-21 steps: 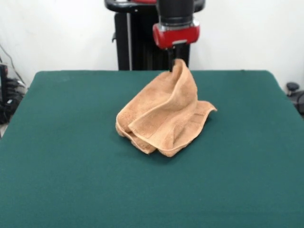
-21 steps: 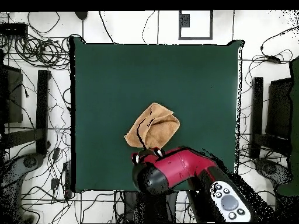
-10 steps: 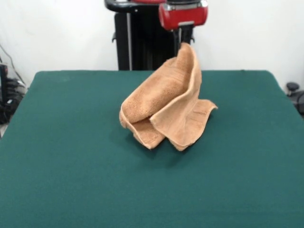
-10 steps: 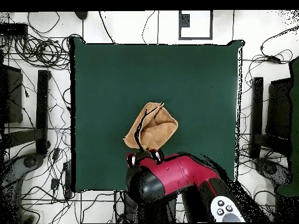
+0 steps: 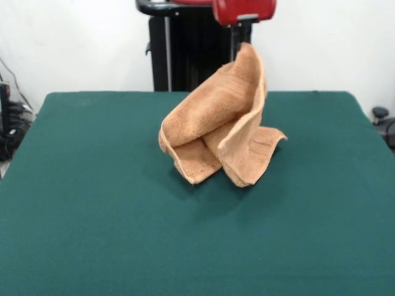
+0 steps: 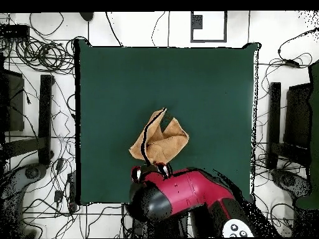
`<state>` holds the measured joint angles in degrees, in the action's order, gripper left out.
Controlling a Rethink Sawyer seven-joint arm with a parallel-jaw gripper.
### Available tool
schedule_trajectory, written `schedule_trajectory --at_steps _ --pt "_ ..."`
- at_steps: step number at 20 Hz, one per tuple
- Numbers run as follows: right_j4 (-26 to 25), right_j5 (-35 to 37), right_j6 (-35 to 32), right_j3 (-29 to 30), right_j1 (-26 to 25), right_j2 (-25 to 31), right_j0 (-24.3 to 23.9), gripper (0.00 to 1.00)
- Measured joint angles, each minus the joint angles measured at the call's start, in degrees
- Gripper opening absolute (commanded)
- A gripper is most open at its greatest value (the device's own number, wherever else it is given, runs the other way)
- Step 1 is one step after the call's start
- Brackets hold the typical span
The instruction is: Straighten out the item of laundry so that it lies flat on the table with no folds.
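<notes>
The towel (image 5: 219,132) is lifted by one corner: its peak hangs from the gripper (image 5: 237,46), whose jaws are clamped on the towel's top edge. From that peak the cloth falls in a tented fold. A rolled lobe slopes down to the front view's left, and a flat hemmed flap drapes down the other side. The lower lobes hang clear of the bench (image 5: 92,234).

Towel position: in the overhead view the towel (image 6: 159,140) lies nearer the bench edge at the robot's base than the opposite edge, and slightly toward the picture's left of the bench centre. The gripper (image 6: 149,168) sits just beside the towel's base-side edge, inside the bench (image 6: 212,81) border.

Open room around the towel:
- Beyond the towel, away from the base: a wide bare green surface.
- To either side of the towel: broad bare margins.
- Between the towel and the base-side bench edge: a narrow strip, partly covered by the red and black arm (image 6: 180,196).
</notes>
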<state>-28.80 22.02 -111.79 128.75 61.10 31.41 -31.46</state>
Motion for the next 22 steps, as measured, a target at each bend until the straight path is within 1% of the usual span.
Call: schedule_trajectory --at_steps 4,8,9,13,14,16,19,22 --pt "0.5 0.0 0.0 0.7 0.7 0.3 0.0 0.0" --pt "0.5 0.1 0.0 0.7 0.4 0.8 -1.5 0.0" --pt "0.7 0.4 0.0 0.7 0.4 1.2 -3.0 0.0" --pt "1.2 1.7 0.0 0.4 0.4 2.3 -6.3 0.0" --pt "1.3 3.0 0.0 0.0 0.2 2.7 -8.5 0.0" --pt "1.3 4.3 0.0 -0.8 -0.3 3.3 -10.6 0.0" --pt "1.3 5.7 0.0 -2.0 -1.4 3.9 -12.3 0.0" --pt "1.3 8.0 0.0 -4.4 -3.6 4.6 -14.3 0.0"
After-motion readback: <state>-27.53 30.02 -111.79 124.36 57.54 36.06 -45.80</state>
